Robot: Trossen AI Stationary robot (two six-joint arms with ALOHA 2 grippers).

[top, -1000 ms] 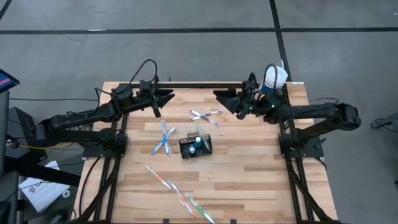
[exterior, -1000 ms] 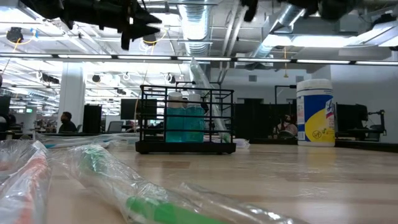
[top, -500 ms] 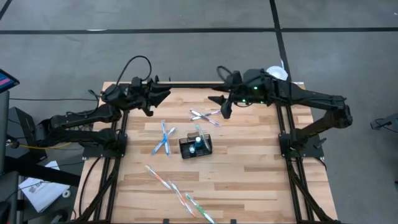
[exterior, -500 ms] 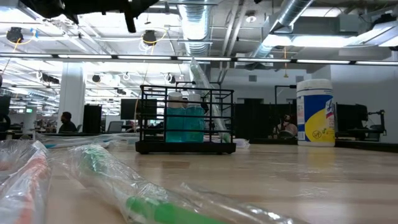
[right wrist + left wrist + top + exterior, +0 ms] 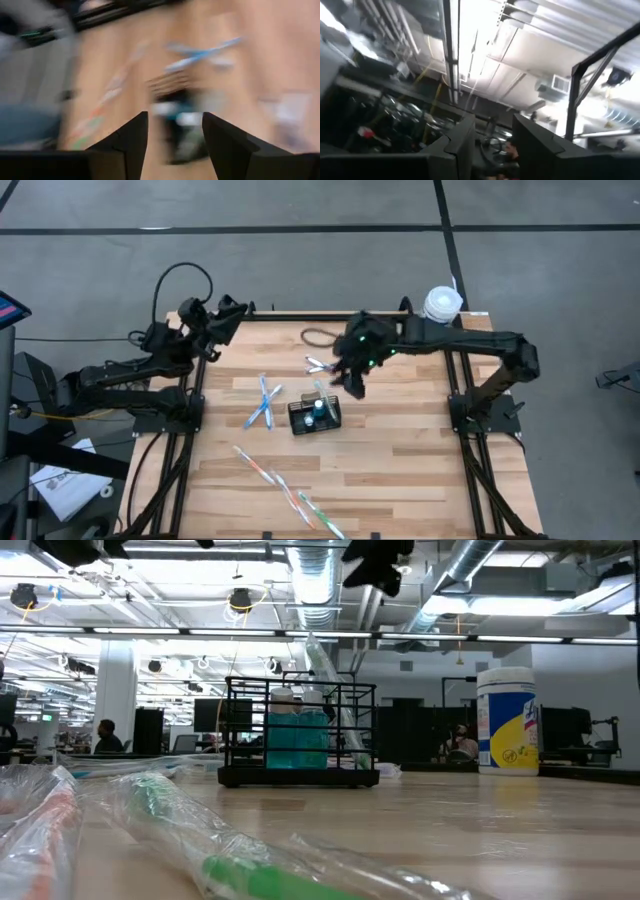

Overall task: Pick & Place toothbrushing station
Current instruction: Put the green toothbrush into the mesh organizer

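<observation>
Scene: I am running two dark arms over a wooden desk [image 5: 400, 450], seen from above and from desk height.
Station: the black wire-mesh toothbrushing station [image 5: 315, 416] stands upright near the middle of the desk, a teal item and a wrapped brush already inside it, nothing gripping it.
Right tool: my right tool [image 5: 352, 380] hangs above the desk just to the far right of the station, its two fingers parted with nothing between them; I judge I have brought it there to go for either the station or the wrapped brushes beside it.
Left tool: the left tool [image 5: 228, 308] is lifted at the far left corner, pointed up toward the ceiling, fingers apart and empty; I read that as parked clear of the right arm's path.
Loose stock: two blue wrapped toothbrushes [image 5: 262, 402] lie crossed just left of the station, another pair [image 5: 322, 365] just beyond it, more [image 5: 290, 495] near the front edge.
Bystander: a white-and-yellow wipes tub [image 5: 506, 720] sits at the far right corner, well apart.
</observation>
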